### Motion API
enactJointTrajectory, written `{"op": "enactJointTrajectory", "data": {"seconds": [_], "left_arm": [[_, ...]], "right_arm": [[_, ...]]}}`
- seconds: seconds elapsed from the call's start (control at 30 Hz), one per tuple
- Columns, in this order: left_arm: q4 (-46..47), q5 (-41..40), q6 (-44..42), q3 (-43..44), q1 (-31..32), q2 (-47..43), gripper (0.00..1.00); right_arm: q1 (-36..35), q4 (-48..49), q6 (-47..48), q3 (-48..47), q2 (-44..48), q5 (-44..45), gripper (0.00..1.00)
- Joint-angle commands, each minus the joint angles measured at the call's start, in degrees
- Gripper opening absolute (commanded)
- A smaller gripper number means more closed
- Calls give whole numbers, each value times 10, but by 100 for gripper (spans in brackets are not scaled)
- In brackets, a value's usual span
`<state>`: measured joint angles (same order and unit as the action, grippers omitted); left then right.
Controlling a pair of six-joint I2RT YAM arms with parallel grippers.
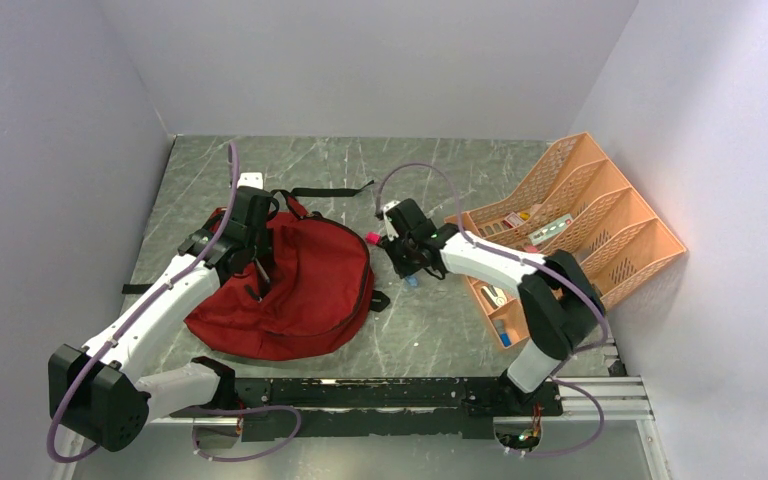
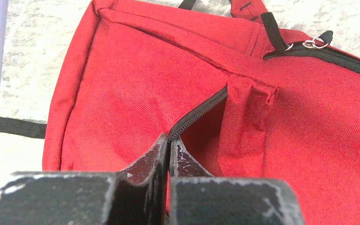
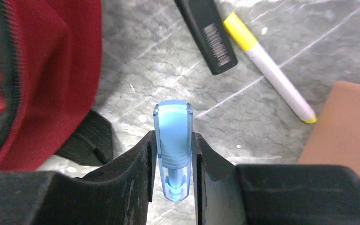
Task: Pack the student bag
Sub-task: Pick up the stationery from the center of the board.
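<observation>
My right gripper (image 3: 174,135) is closed narrowly on a blue translucent stationery piece (image 3: 173,124), with a jaw against each flat side. My left gripper (image 2: 169,140) is pinched tight on the zip edge of the student bag (image 1: 300,290). The bag lies flat on the tabletop (image 3: 159,56), left of centre, with its zip only partly open.

Risks noted:
- The blue piece is smooth and stands well out past my jaws, so a quick swing could twist it or let it slip free.
- The bag mouth is a narrow slit. If my left pinch slides off the fabric, the mouth will likely fall shut and the piece will land on top of the bag.
- A black strap (image 3: 91,140) lies just beside my right gripper and could snag it.
- Both grippers must meet at one opening, so they could knock together.

Count:
- Two grippers.
- One blue piece.
- One bag.
- One black marker (image 3: 208,33).
- One yellow-capped highlighter (image 3: 272,70).
- One small pink object (image 1: 371,237), kind unclear.
- One orange desk organiser (image 1: 580,220); its contents are too small to count.
</observation>
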<state>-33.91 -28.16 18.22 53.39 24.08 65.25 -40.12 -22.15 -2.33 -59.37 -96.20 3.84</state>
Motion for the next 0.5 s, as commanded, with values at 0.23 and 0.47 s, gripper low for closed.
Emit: {"op": "enactJointTrajectory", "data": {"seconds": [0.23,0.47], "left_arm": [[24,-8,-5,0,-9,-9,5],[26,-4,-8,-2,-10,-15,5]], "right_arm": [[-8,79,-233,-62,106,-92,0],[-101,214,-429,-75,70,-55,0]]}}
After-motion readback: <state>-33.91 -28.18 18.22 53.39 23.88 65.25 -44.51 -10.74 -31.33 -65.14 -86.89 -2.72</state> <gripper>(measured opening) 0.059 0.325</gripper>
